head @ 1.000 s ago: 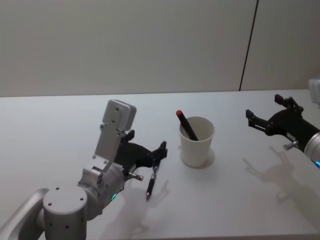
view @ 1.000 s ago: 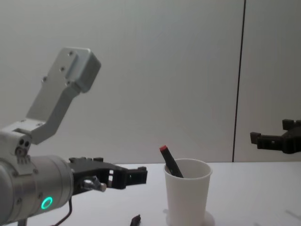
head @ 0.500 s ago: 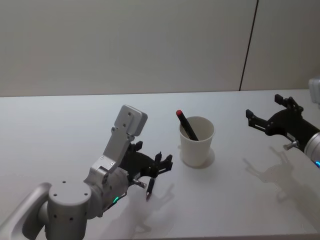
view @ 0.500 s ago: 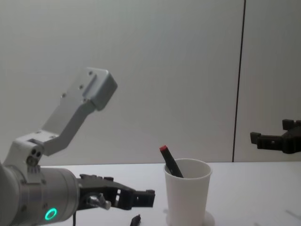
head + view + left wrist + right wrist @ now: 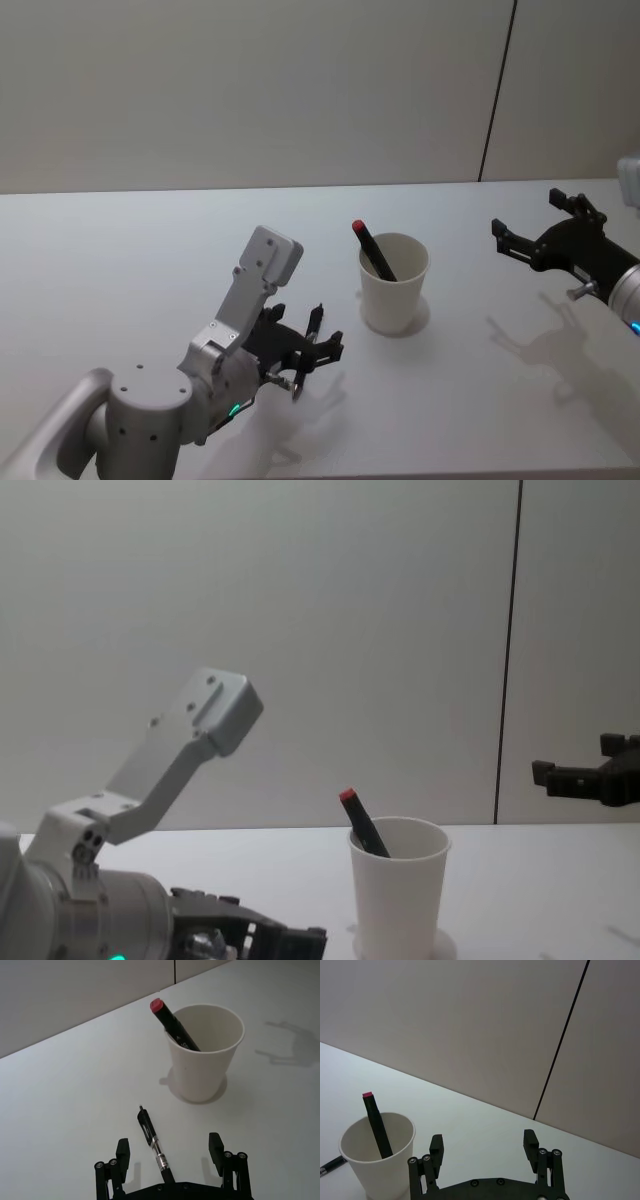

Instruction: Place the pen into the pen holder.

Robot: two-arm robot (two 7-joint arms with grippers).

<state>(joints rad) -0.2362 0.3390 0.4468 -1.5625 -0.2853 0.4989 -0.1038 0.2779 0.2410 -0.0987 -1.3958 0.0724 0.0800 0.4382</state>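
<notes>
The left gripper (image 5: 169,1146) hangs low over the near part of the white surface (image 5: 120,260). Its fingers are spread wide, one on each side of the pen (image 5: 151,1139), and touch neither side of it. The black pen lies flat on the surface between them, outside the pen holder (image 5: 393,290). That white paper cup stands upright a little farther off and to the right, near the pen but apart from it. A black marker with a red cap (image 5: 372,248) leans inside against its left rim. Well to the right, the right gripper (image 5: 526,215) is raised above the surface, open and empty.
</notes>
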